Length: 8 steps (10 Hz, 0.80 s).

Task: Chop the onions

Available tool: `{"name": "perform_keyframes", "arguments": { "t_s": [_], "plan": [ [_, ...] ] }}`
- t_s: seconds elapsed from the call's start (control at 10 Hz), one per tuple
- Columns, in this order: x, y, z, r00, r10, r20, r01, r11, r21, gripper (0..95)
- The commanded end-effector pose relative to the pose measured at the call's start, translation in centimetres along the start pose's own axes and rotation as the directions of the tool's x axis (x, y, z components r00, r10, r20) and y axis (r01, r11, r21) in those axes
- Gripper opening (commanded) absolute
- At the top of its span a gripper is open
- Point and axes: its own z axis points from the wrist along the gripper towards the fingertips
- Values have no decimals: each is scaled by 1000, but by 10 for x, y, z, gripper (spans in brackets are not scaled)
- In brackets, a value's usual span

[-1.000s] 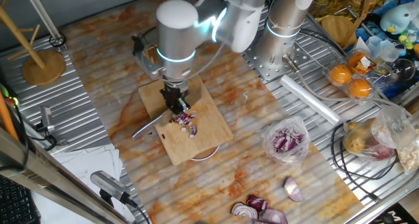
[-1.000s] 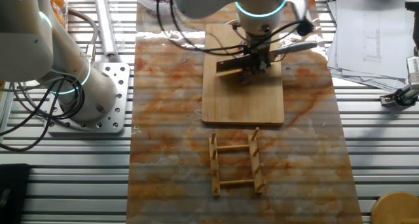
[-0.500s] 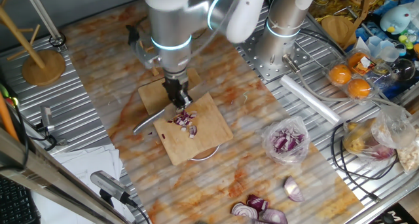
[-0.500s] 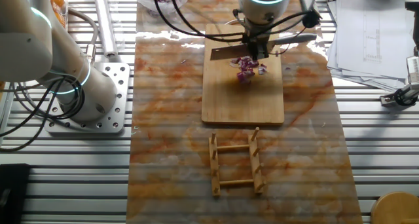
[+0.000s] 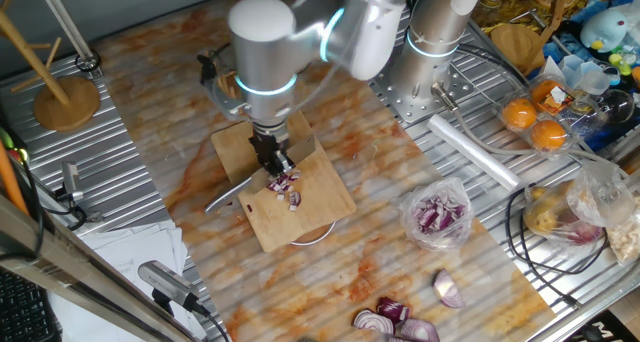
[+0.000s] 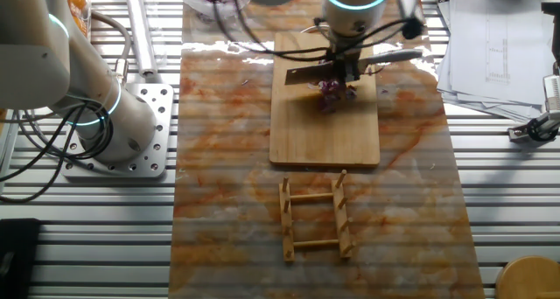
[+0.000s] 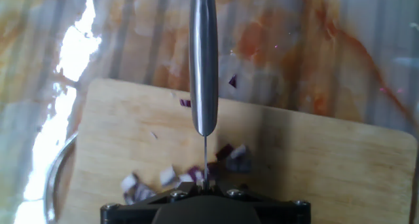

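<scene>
The onions are a small pile of purple and white diced bits on the wooden cutting board. My gripper is shut on a knife just above the pile's far edge. In the other fixed view the blade lies level across the board, with the onions just in front of it. The hand view looks along the metal handle. There onion bits lie on both sides of the thin blade edge over the board.
A clear bag of chopped onion lies to the right of the board. Larger onion halves sit near the front edge. Oranges, a wooden stand and a small wooden rack surround the work area.
One second ago the knife was down on the pile. It then lifted and drew back toward the board's far end, and now sits slightly closer to the onions again.
</scene>
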Motion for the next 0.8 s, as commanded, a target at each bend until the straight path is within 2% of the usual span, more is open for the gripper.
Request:
{"name": "perform_keyframes", "arguments": {
  "t_s": [0.1, 0.2, 0.4, 0.7, 0.8],
  "plan": [
    [-2, -3, 11, 1000, -8, 7, 8, 1000, 3, 0],
    [-1, -3, 9, 1000, -12, -11, 12, 1000, 0, 0],
    [2, -4, -8, 1000, -28, -8, 28, 999, -16, 0],
    [2, 5, -29, 1000, -14, -11, 14, 999, -36, 0],
    [2, 7, -31, 1000, -16, -13, 16, 999, -37, 0]
  ]
}}
